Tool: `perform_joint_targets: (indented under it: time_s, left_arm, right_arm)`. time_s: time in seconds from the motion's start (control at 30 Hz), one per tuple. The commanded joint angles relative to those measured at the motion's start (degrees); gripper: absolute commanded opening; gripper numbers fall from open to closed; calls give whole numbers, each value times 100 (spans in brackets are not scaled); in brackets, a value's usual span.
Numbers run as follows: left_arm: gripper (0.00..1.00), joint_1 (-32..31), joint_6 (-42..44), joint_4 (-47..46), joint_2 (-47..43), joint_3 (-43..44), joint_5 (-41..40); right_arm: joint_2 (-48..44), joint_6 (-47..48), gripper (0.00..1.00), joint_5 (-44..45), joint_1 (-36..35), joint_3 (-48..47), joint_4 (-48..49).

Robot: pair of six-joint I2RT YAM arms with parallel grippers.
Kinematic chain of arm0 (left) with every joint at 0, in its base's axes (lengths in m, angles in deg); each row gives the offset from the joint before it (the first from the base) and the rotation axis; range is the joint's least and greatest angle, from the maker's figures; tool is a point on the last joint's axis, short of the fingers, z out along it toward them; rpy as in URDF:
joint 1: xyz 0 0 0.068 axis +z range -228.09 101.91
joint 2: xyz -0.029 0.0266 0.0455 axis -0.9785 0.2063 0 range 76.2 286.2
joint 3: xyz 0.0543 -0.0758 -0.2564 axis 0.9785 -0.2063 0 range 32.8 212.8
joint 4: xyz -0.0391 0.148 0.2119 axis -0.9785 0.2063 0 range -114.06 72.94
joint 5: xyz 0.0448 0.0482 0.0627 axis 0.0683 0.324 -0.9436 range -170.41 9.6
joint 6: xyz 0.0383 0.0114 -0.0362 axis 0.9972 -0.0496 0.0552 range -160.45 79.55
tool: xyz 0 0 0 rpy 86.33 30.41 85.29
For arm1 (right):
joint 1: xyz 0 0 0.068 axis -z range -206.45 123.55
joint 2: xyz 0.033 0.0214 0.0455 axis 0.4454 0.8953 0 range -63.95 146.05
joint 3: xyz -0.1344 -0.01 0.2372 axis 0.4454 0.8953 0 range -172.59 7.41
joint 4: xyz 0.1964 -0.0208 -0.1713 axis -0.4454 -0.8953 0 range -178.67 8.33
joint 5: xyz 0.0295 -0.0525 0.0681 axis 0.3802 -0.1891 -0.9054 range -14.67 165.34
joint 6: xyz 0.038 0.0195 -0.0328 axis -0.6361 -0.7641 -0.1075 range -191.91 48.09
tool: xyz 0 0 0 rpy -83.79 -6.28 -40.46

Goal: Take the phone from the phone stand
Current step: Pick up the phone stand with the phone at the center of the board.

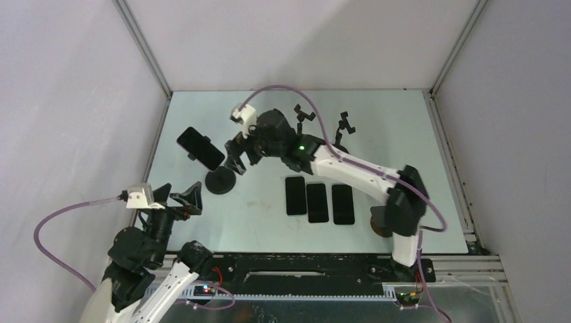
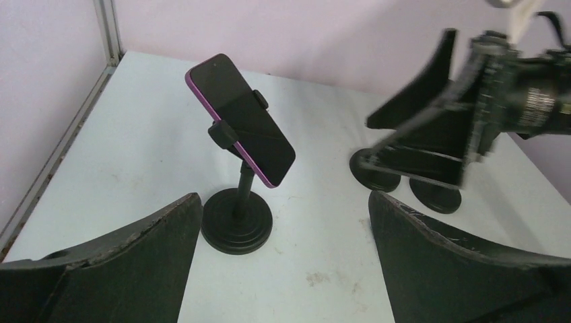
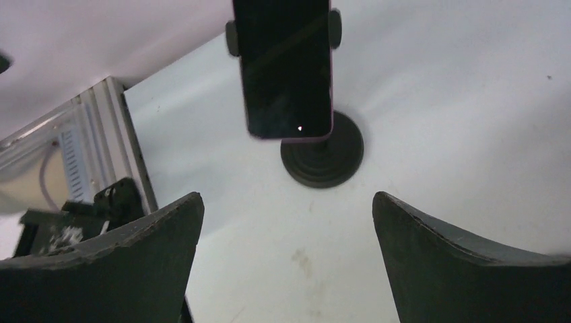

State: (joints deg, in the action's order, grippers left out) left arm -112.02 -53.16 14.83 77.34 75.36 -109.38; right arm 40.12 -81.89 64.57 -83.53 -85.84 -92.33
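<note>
Fingers (image 3: 128,259) spread, right gripper (image 3: 286,200) faces the phone (image 3: 286,67) (clamped in stand (image 3: 326,160)).

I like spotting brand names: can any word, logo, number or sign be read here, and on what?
None can be read.
The phone on the phone stand shows a dark blank screen, as do the three phones lying flat on the table.
A pale ribbed panel beyond the table's edge in the right wrist view is too blurred to show lettering.
</note>
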Motion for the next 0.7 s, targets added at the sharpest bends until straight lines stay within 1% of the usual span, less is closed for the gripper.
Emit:
perform_joint_targets:
  time_s: [0.0,0.07,0.13,0.23,0.33,0.47,0.67]
  left_arm:
    - [100,21,-178,7,-105,-17,-217]
    - [100,20,-248,102,-282,-10,-282]
    - [100,22,-313,121,-396,-66,-334]
    - [100,19,-303,123,-506,-115,-358]
    - [100,19,-301,120,-492,-136,-335]
    - [100,18,-306,108,-353,-136,-208]
    - [100,18,-277,55,-316,-166,-138]
  right_arm:
    - [953,182,99,-710,99,-1396,125]
    - [1380,237,99,-869,94,-1794,225]
    - [1762,238,99,-1017,91,-2000,407]
    - [1964,210,99,-1131,64,-2029,923]
    - [2188,187,99,-1129,41,-2175,1206]
    - [2493,217,99,-1027,4,-2491,1121]
    - [2655,365,99,-901,-100,-2665,1101]
